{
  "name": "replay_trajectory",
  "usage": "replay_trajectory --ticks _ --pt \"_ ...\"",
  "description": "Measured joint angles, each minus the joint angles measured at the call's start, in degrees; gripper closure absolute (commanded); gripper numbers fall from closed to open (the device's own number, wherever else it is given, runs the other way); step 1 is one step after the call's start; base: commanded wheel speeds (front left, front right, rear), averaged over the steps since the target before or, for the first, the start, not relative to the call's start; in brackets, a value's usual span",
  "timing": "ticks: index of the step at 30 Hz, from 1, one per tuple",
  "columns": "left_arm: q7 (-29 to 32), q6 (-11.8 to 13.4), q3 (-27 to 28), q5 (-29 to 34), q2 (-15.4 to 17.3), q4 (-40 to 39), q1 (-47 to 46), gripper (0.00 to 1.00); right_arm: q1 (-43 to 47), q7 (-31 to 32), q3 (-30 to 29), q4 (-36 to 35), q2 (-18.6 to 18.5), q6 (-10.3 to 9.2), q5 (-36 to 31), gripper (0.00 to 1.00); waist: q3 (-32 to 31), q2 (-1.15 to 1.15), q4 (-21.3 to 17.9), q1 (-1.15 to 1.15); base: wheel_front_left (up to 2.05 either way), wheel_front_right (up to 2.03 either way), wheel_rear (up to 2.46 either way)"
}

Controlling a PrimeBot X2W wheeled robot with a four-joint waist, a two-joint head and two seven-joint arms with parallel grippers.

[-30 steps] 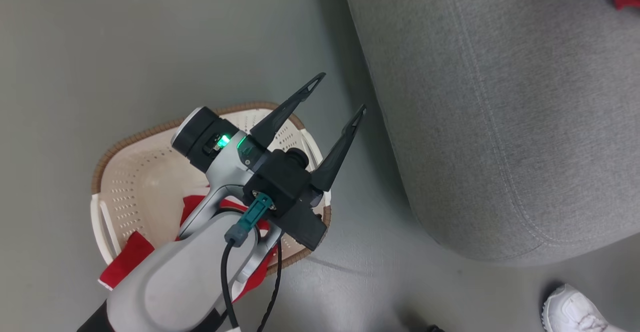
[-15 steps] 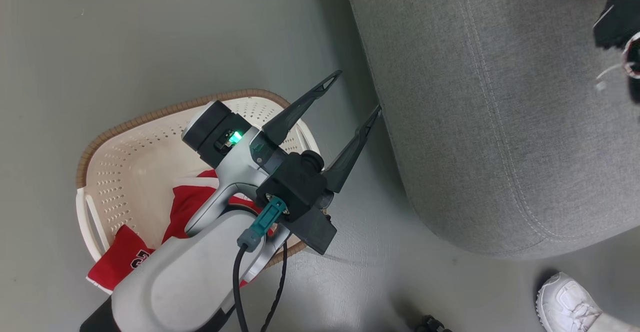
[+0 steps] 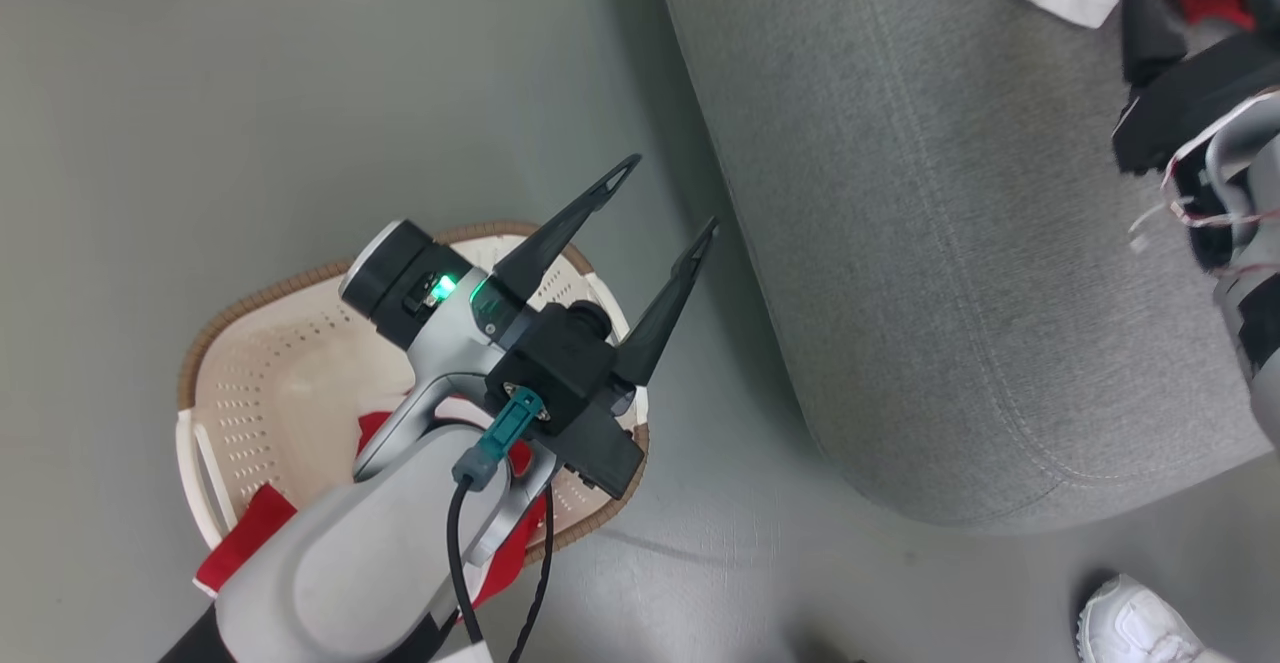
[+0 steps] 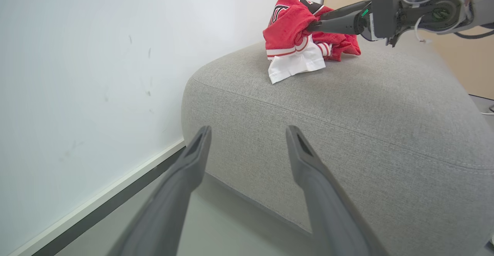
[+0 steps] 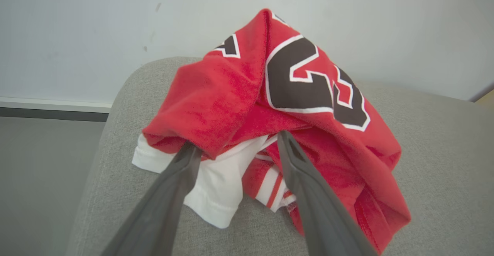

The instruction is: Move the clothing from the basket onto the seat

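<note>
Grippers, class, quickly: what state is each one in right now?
Left gripper: open, holding nothing.
Right gripper: open, fingers spread at the clothing on the seat, not gripping it.

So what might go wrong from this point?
1. The right gripper has its jaws open, but the red clothing drapes over one fingertip; pulling back may snag it and drag the pile off the seat.
2. A red garment in the basket seems to hang over the rim and might spill out when grabbed.
3. A person's shoe stands close by; the wheeled robot might bump it.
</note>
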Motion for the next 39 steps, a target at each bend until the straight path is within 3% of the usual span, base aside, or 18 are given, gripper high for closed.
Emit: replay_trajectory --ticks 15,24,39 --pt "-2.2 0.9 3.7 -5.4 -2.0 6.6 6.3 0.00 10.2 0.0 1.6 -6.9 0.2 0.57 -1.5 0.00 -10.4 -0.01 2.0 -0.01 0.00 0.00 0.00" --pt "-2.7 1.2 7.5 -8.5 -2.8 8.9 11.7 0.00 18.2 0.0 -0.2 -11.1 2.5 0.42 -0.5 0.00 -17.6 -0.02 4.9 -0.02 0.00 0.00 0.00" --pt "-2.7 1.9 16.5 -11.3 0.2 7.0 25.8 0.00 34.0 0.0 -1.6 -22.3 5.0 -2.61 0.8 0.00 -28.2 -0.01 10.2 -0.02 0.00 0.00 0.00"
